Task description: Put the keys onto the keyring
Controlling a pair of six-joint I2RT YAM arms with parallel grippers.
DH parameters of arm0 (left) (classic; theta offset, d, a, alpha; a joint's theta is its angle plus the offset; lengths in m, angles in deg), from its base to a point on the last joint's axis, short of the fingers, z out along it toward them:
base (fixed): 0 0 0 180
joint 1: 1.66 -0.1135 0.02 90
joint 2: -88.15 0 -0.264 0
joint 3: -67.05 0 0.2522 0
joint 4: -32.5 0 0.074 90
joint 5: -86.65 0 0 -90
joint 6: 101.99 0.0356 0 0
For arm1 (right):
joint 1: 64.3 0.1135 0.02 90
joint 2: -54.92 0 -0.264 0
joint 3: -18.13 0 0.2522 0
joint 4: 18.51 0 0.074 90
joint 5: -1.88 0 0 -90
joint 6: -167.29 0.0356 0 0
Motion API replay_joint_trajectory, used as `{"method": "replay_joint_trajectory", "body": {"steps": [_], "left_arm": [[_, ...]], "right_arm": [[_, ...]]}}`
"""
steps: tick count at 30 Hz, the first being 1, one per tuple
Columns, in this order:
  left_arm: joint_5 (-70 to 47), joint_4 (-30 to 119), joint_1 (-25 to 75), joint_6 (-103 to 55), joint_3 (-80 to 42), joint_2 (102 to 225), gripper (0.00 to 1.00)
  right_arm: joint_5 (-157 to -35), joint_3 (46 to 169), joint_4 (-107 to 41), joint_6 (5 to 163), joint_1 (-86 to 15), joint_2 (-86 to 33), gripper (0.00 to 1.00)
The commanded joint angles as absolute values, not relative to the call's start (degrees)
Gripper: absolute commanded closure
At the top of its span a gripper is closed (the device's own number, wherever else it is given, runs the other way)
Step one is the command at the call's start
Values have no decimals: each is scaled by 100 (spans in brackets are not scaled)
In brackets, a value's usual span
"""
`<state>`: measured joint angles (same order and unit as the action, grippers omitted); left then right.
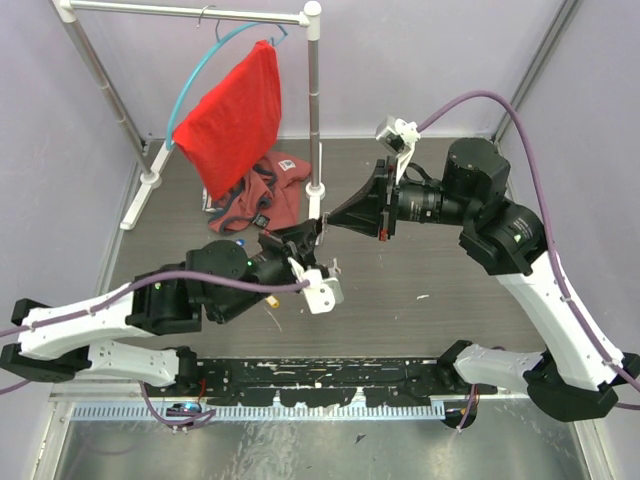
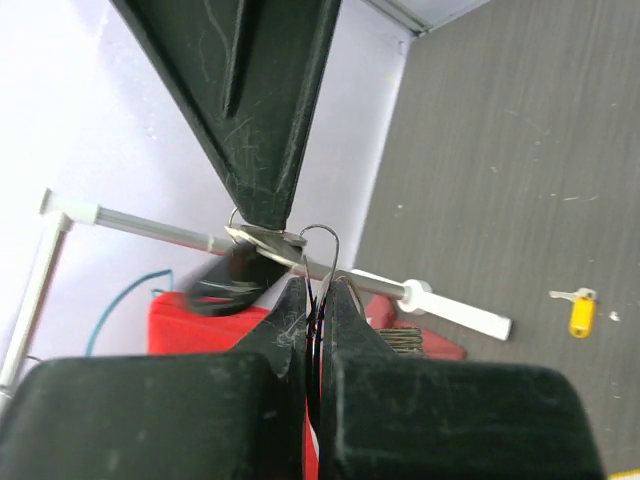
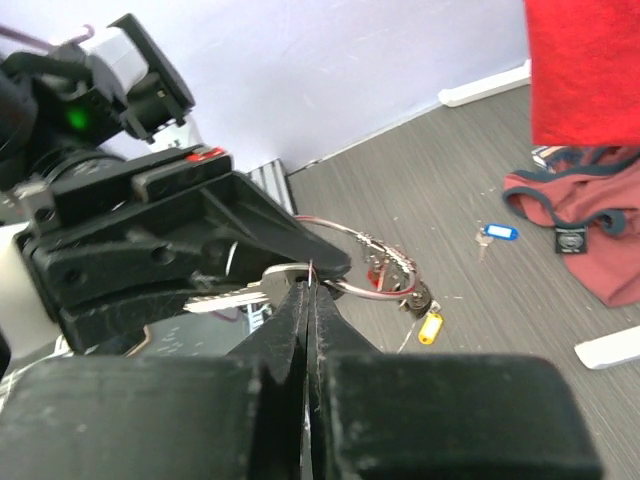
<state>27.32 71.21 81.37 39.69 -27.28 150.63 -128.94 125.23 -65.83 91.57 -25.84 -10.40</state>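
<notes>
The left gripper [image 2: 318,292] is seen pressed together on the thin wire of the keyring [image 3: 352,293], which is held in the air above the middle of the table [image 2: 500,150]. Several keys [image 3: 398,288] are hung on the ring's far side. Just beside a silver key, the right gripper [image 3: 308,285] is clamped tight on the ring's thin wire. Farther left, a yellow-tagged key [image 2: 581,312] and a blue-tagged key [image 3: 497,233] are seen lying on the table, apart from each other.
</notes>
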Motion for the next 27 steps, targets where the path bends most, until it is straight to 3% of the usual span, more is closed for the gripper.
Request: {"method": "replay_joint_trajectory", "body": {"steps": [1,8,16,27], "left_arm": [[3672,5897,8498,5147,-2388,15034,100],[4115,2410,8612,7933,-960,15201,100],[3577,2252,8604,8798,-684,15133,100],[3768,2481,8518,9556,-508,14986,100]], "right_arm": [[-12127,12843,-6964,8953,-2571,-868,99],[-11798,12930,-7279,8594,-2563,-732,99],[-12518,13234,-7367,8400,-2566,-846,99],[-12767,13320,-7399,8328,-2565,-872,99]]}}
